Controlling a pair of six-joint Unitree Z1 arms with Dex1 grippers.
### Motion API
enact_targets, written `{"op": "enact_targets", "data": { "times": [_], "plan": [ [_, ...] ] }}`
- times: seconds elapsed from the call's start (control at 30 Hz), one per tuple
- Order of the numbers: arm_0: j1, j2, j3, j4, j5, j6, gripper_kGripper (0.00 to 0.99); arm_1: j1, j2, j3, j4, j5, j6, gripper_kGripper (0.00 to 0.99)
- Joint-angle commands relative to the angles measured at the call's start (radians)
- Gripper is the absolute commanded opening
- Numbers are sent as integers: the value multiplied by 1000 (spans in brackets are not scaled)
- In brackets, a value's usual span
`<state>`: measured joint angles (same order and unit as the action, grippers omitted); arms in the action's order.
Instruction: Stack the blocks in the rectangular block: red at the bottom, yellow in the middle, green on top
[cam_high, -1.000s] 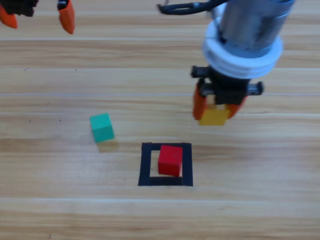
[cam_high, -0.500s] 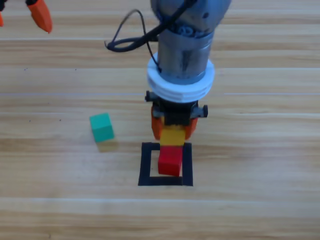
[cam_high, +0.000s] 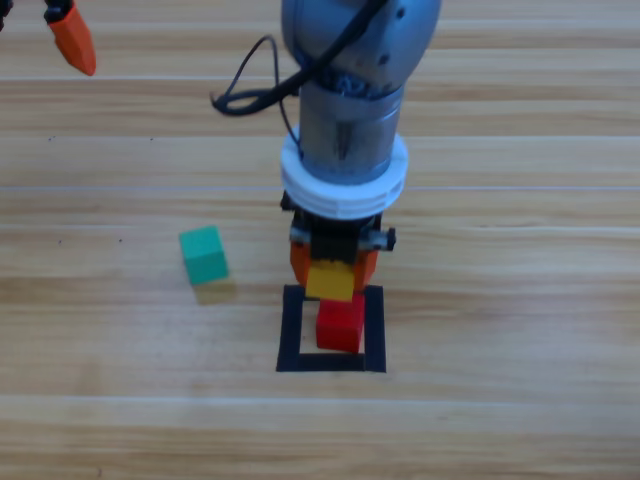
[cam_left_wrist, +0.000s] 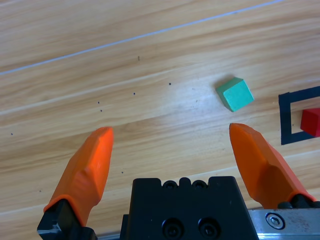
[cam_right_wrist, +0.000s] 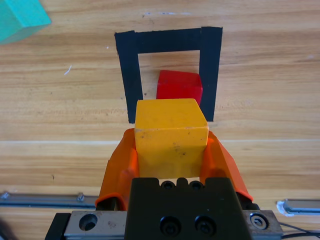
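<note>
Inside the rectangular block (cam_high: 291, 330), a square outline of black tape on the wooden table (cam_high: 520, 330), the red cube (cam_high: 340, 327) is seated flat, nearer the right strip of tape than the left. No other cube is held within the outline. Just above the red cube's far edge, the yellow cube (cam_high: 330, 281) is clamped between the orange jaws of the right gripper (cam_high: 333, 268), which is pointed straight down from the grey arm over the outline's far side. From the right wrist view, the yellow cube (cam_right_wrist: 171, 136) is seen squeezed on both sides, with the red cube (cam_right_wrist: 179, 86) beyond it. Well to the left of the tape, the green cube (cam_high: 204, 254) is left alone on the wood. At the top left corner, the left gripper (cam_left_wrist: 172, 165) is parked, its jaws spread wide around nothing.
</note>
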<state>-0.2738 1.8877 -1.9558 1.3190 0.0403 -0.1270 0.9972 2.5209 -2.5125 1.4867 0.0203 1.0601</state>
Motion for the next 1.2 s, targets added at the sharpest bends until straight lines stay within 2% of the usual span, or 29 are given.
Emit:
{"op": "enact_targets", "data": {
  "times": [0.03,0.3,0.5,0.8,1.2],
  "plan": [
    [18,-13,48,-23,-5,-5,990,23,113,-14,10,-34,11,147],
    [18,-24,80,-44,-11,-13,990,23,131,-28,10,-88,32,147],
    [18,-29,100,-58,-11,-13,990,28,139,-35,10,-97,52,147],
    [18,-24,132,-87,-19,-16,990,78,110,-22,12,-109,81,147],
    [18,-6,135,-101,-27,-19,990,81,99,12,13,-129,93,147]
  ]
}}
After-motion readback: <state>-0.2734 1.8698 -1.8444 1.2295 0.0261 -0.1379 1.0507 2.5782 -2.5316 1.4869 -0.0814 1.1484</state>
